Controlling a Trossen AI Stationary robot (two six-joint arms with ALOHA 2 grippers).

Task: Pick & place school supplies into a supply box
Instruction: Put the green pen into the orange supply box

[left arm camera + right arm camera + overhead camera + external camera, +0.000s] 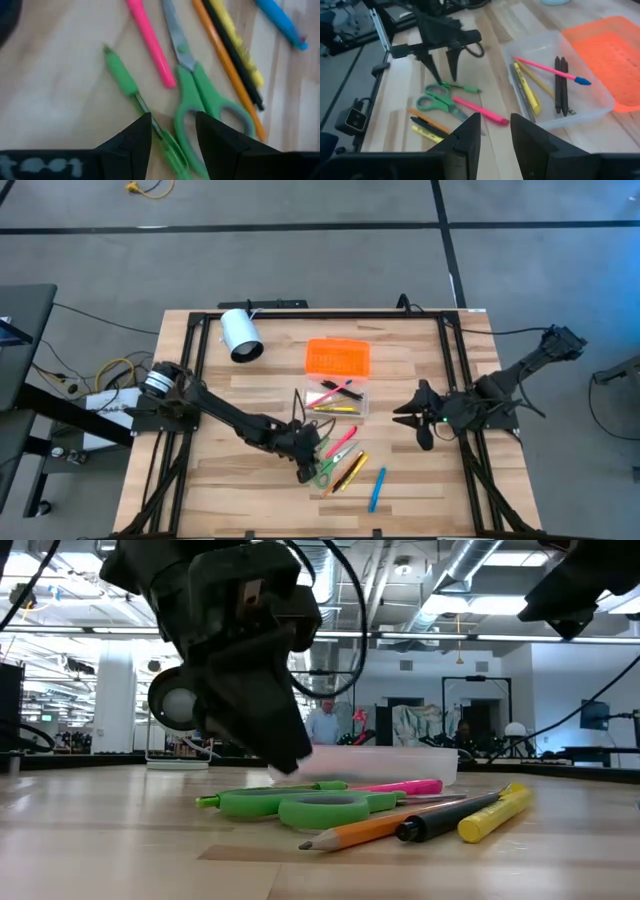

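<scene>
Loose school supplies lie on the table's near middle: a green pen [121,76], green-handled scissors [200,107], a pink marker [150,45], an orange pencil [375,829], a black pen [450,821], a yellow marker [495,815] and a blue marker [377,488]. My left gripper [172,135] hangs open just above them, slanting down, a finger on either side of the green pen beside the scissors' handles. The clear supply box [560,85] lies behind them with its orange lid [605,55] open; pens lie in it. My right gripper [495,130] is open, in the air to the right.
A white cylinder [240,335] lies at the far left of the table. A dark frame [455,380] runs along the table's sides. Bare wood [250,490] shows at the near left. In the low view a person stands in the room behind the table.
</scene>
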